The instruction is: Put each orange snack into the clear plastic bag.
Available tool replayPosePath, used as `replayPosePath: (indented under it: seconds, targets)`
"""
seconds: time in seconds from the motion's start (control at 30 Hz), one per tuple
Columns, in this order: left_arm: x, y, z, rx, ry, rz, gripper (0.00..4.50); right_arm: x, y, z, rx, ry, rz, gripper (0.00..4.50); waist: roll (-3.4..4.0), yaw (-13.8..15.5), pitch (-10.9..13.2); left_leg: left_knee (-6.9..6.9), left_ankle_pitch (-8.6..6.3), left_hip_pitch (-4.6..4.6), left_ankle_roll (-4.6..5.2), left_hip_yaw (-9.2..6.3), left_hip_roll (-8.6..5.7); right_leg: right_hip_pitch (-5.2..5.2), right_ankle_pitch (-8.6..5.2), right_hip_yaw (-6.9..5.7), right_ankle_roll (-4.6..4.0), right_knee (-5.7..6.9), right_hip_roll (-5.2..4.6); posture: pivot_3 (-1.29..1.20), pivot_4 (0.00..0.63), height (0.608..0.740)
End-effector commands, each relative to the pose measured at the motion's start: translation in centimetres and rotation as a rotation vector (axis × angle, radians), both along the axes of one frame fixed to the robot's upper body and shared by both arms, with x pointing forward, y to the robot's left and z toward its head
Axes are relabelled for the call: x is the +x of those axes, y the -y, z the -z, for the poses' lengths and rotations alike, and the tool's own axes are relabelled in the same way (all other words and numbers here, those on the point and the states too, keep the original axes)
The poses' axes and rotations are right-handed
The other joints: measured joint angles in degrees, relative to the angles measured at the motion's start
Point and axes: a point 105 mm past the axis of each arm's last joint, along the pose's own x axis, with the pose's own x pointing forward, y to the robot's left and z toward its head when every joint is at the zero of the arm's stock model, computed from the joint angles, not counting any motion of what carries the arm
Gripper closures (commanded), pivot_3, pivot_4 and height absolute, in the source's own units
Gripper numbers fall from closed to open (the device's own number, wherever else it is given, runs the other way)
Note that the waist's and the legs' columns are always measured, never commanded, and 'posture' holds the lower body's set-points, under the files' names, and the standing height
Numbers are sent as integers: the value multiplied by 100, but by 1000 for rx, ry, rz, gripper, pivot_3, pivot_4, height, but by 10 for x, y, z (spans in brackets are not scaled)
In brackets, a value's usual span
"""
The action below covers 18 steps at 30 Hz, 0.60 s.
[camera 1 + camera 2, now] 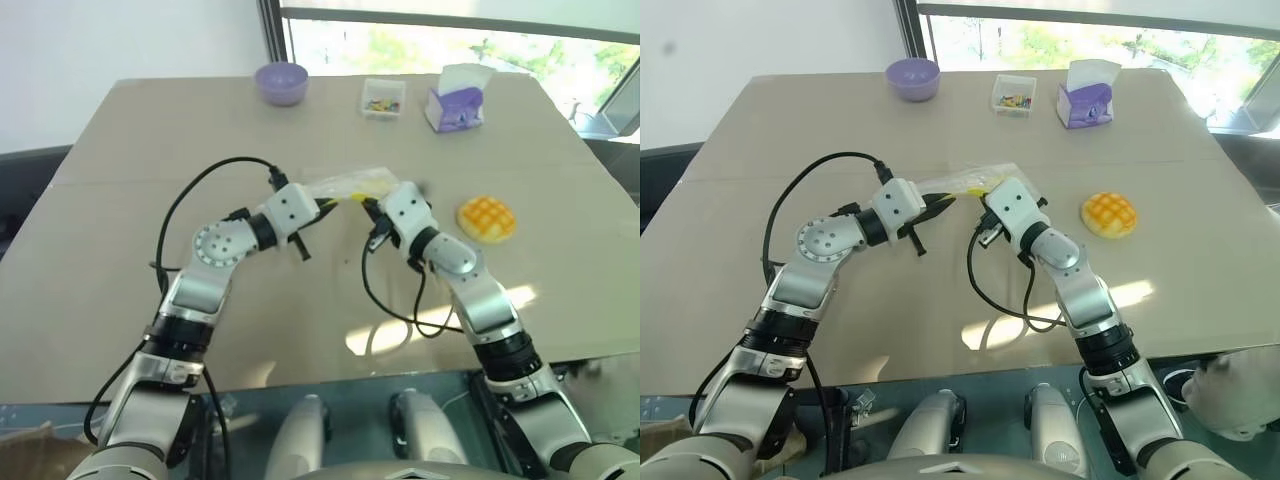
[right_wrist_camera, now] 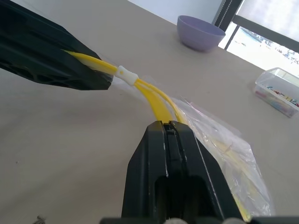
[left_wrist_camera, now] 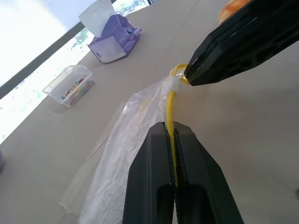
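Observation:
The clear plastic bag [image 1: 345, 184] lies crinkled at the table's middle, its yellow zip strip [image 3: 172, 105] stretched between my two grippers. My left gripper [image 3: 171, 127] is shut on one stretch of the strip. My right gripper [image 2: 168, 125] is shut on the strip a short way along, facing the left one. A small white slider [image 2: 126, 74] sits on the strip between them. One orange snack [image 1: 487, 218], round with a waffle grid, rests on the table to the right of the right gripper [image 1: 366, 206], apart from the bag.
At the far edge stand a purple bowl [image 1: 281, 82], a small clear box of coloured bits [image 1: 383, 98] and a purple tissue box [image 1: 455, 100]. Black cables [image 1: 190, 195] loop off both wrists. The table's right edge [image 1: 610, 190] runs well to the right of the snack.

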Motion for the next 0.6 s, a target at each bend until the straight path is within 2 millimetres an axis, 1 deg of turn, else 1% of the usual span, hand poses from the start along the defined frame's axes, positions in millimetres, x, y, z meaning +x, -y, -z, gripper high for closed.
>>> replayPosePath:
  seconds: [0.03, 0.1, 0.23, 0.43, 0.6]
  targets:
    - [-11, 7, -12, 7, 62, 65, 4500, 2, -3, -19, 80, 31, -16, 4426, 0, -1, 0, 0, 0, 0, 0, 0, 0, 0, 0, 0, 0, 0, 0, 0, 150, 740]
    - [-15, 6, -7, 26, 52, 90, 4500, 4, -2, -20, 116, 13, -14, 4426, 0, -2, 0, 0, 0, 0, 0, 0, 0, 0, 0, 0, 0, 0, 0, 0, 150, 740]
    - [-22, -4, 9, 57, 8, 124, 4500, 5, -3, -25, 138, 25, -32, 4426, 2, -16, 1, 0, 0, 1, 0, 3, 1, 0, 0, 3, 0, 0, 0, 0, 150, 740]
    - [-22, -11, 11, 90, -2, 127, 4500, 0, -7, -28, 137, 30, -83, 4426, 2, -7, 1, 0, 0, 1, 0, 1, 1, 0, 0, 0, 0, 0, 0, 0, 150, 740]
    - [-22, -13, 11, 97, -2, 131, 4500, -6, -11, -22, 121, 8, -128, 4426, 2, -8, 1, 0, 0, 1, 0, 1, 2, 0, 0, 0, 0, 1, 1, 0, 150, 740]
